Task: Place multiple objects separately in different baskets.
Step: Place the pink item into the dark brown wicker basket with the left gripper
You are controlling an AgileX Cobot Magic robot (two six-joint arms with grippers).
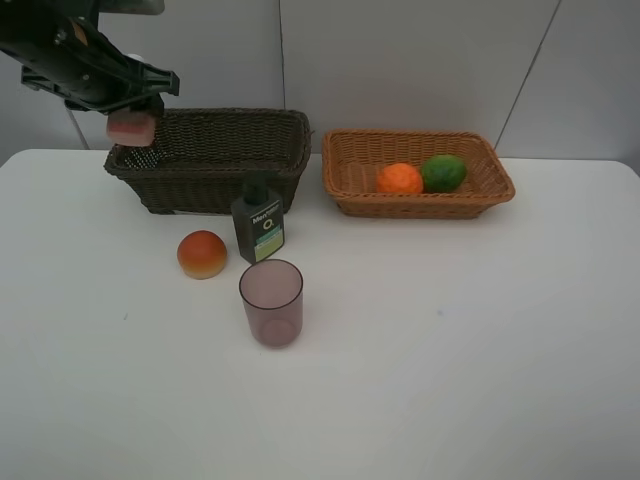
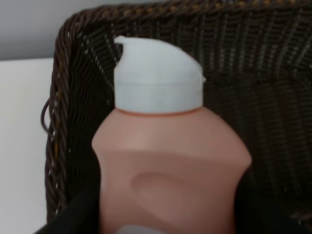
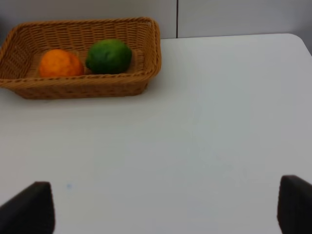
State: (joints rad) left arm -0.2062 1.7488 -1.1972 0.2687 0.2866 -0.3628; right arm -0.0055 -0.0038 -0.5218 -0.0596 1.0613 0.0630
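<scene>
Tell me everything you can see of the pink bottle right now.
The pink bottle is small and looks like smooth plastic. It has a salmon-pink body, rounded shoulders, a shallow oval dent in its face and a white cap that looks shut. The top edge of what looks like a white label shows. The left gripper clamps its lower body with a dark finger on each side, and its lower end shows below the gripper. It hangs over the left end of the dark basket. I cannot tell whether it touches the wicker.

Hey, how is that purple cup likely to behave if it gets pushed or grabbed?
The cup looks thin-walled, translucent and empty, so it is probably light and may flex under a squeeze. It stands upright, taller than wide, so a push near the rim could tip it; on its side it would likely roll.
</scene>
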